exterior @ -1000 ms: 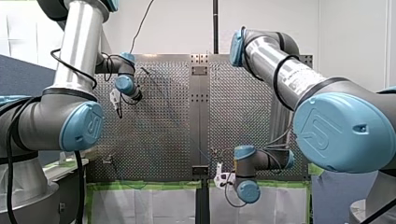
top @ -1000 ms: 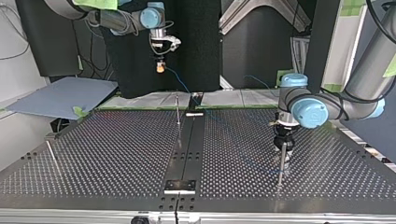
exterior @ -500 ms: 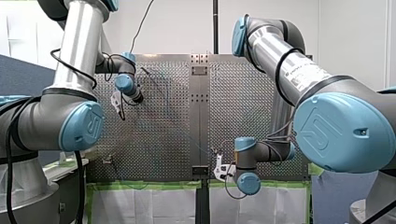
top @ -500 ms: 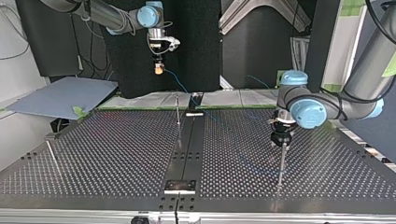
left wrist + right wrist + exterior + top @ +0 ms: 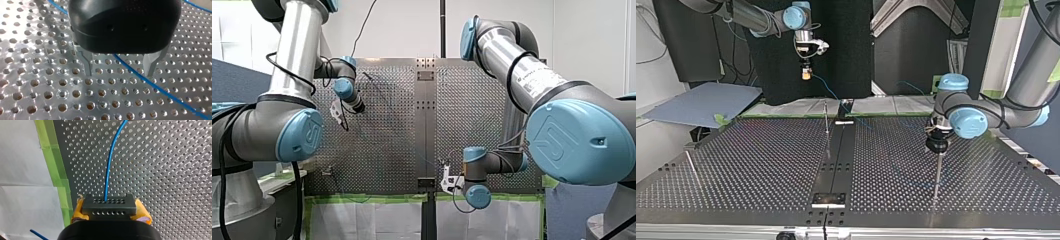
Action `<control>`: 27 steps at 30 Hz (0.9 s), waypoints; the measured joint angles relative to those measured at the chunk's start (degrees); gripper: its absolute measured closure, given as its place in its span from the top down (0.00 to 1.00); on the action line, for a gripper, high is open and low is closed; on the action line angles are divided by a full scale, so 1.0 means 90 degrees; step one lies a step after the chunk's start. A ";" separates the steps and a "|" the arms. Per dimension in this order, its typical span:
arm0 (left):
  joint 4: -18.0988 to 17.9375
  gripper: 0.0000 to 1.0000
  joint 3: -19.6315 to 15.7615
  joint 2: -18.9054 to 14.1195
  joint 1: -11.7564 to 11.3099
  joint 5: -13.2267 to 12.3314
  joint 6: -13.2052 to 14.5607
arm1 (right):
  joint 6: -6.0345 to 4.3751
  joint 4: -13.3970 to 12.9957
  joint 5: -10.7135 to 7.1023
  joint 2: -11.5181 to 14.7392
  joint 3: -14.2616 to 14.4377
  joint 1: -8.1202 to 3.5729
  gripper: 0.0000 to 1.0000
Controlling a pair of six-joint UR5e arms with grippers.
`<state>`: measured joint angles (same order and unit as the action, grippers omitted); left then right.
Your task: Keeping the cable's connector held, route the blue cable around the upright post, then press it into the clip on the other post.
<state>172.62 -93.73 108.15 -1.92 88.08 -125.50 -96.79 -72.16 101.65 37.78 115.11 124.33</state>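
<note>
Two metal fingers of my left pincer [image 5: 118,73] stand wide apart astride the blue cable [image 5: 172,97], which runs over the perforated surface [image 5: 37,82] ungripped. I judge it should close lightly, so the cable can slide, then lead it around the upright post [image 5: 938,175] just beside. Another post [image 5: 691,169] stands well apart, and a middle post [image 5: 826,117] farther; which one carries the clip I cannot tell. Farthest, my right pincer [image 5: 110,212] grips the black connector [image 5: 109,205] between yellow pads.
</note>
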 joint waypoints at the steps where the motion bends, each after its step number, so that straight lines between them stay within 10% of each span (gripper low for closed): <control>1: 0.0001 1.00 0.0000 -0.0002 -0.0007 -0.0008 -0.0054 | 0.0000 0.0000 -0.0001 0.0000 -0.0001 0.0001 0.00; 18: -0.0080 1.00 -0.0341 -0.0490 -0.0452 -0.0354 -0.1135 | 0.0009 0.0034 -0.0005 -0.0002 0.0002 0.0001 0.00; 27: -0.0104 1.00 -0.0469 -0.0672 -0.0545 -0.0525 -0.1215 | 0.0027 0.0051 -0.0005 -0.0002 0.0003 0.0001 0.00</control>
<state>171.68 -97.96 102.10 -6.82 83.35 -136.44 -96.55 -71.70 101.61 37.77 115.14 124.34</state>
